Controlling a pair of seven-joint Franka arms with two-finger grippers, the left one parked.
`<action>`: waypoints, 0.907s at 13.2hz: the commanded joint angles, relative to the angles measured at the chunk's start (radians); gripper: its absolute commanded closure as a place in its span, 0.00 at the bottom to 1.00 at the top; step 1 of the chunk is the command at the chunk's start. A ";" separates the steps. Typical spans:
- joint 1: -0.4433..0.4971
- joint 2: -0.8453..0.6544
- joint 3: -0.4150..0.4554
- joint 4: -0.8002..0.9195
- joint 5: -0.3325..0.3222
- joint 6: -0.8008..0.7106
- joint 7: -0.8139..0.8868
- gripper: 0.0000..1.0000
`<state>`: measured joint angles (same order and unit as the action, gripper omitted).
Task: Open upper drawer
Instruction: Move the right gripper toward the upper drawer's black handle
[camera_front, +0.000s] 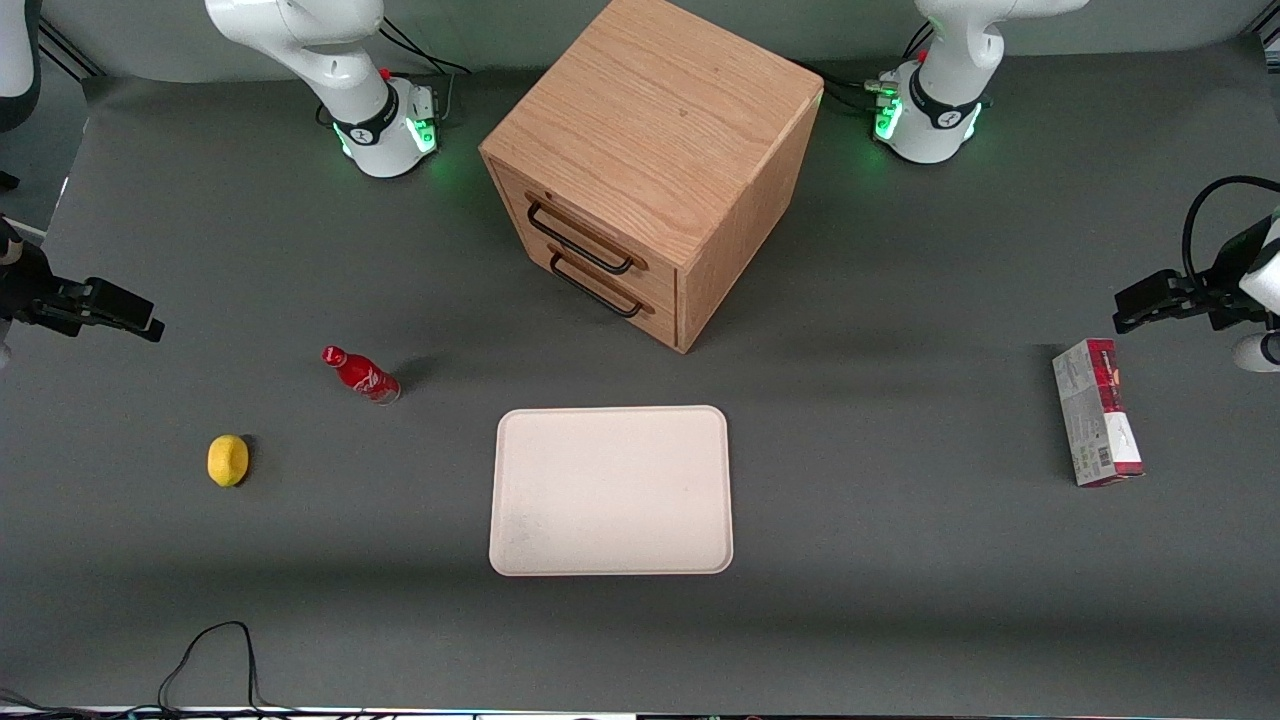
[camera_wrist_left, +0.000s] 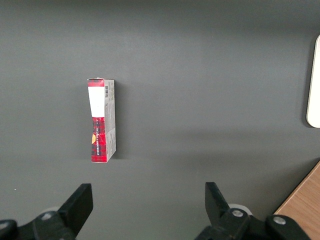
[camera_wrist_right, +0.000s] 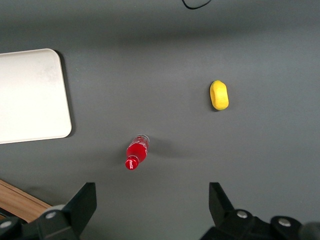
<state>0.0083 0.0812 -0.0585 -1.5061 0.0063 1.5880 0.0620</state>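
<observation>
hovering spread claw (camera_wrist_right: 150, 207); two drawers, upper drawer (camera_front: 585, 236) closed.

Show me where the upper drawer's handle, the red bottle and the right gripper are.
upper drawer's handle (camera_front: 578, 240), front view, middle of the black bar.
red bottle (camera_front: 362, 375), front view, its body.
right gripper (camera_wrist_right: 152, 207), right wrist view, open, midway between its fingertips.

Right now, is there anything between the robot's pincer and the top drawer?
No. In the front view only bare grey table lies between the open pincer and the upper drawer. The red bottle stands nearer the camera.
</observation>
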 joint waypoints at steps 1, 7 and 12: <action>0.012 -0.017 -0.009 -0.008 -0.017 0.004 0.007 0.00; 0.065 -0.008 0.023 0.003 -0.011 0.001 0.009 0.00; 0.315 0.048 0.025 0.012 -0.003 0.015 0.009 0.00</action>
<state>0.2392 0.1058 -0.0260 -1.5056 0.0076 1.5928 0.0624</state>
